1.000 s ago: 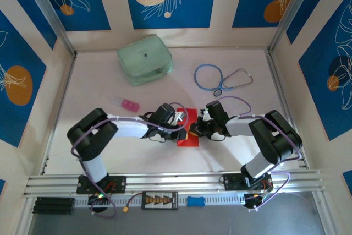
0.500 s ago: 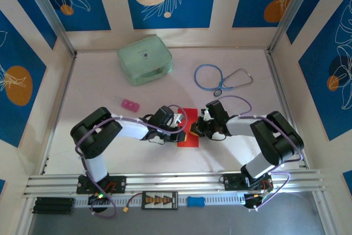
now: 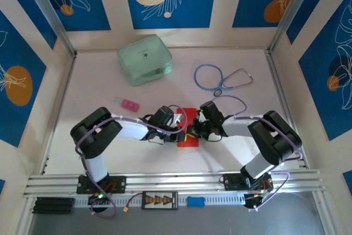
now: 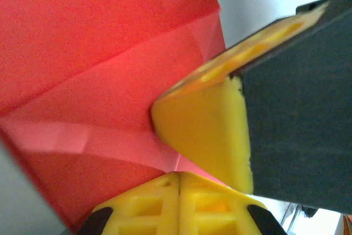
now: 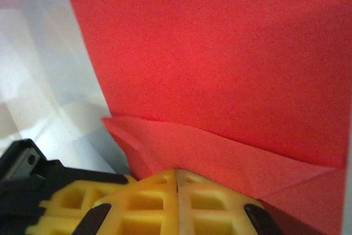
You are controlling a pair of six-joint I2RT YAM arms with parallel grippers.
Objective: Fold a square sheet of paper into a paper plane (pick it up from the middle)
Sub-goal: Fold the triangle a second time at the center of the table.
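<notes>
Top view: thin bright-red creased paper sheet [image 3: 190, 138] lies flat on white table [image 3: 99, 81], just below frame centre. L gripper [image 3: 183, 130] reaches in from the left and R gripper [image 3: 193, 130] from the right. Tips sit just beside each other over the sheet's middle.

L wrist view: paper sheet [image 4: 99, 53] fills upper left, w/ diagonal creases and a folded flap. L gripper [image 4: 179, 177] at bottom centre, yellow pads pressed together w/ no gap, tips at the flap edge. Can't tell if paper is pinched. Yellow-padded finger of R gripper [image 4: 203, 130] pokes in from the right, touching the sheet.

R wrist view: sheet [image 5: 220, 53] across top, folded strip along lower edge. R gripper [image 5: 177, 175] bottom centre, pads closed tight, tips against that strip; pinch unclear.

Elsewhere in top view: pale green zip case [image 3: 144, 59] upper left, blue stethoscope [image 3: 220, 78] upper right, small pink object [image 3: 130, 105] left of the arms.
</notes>
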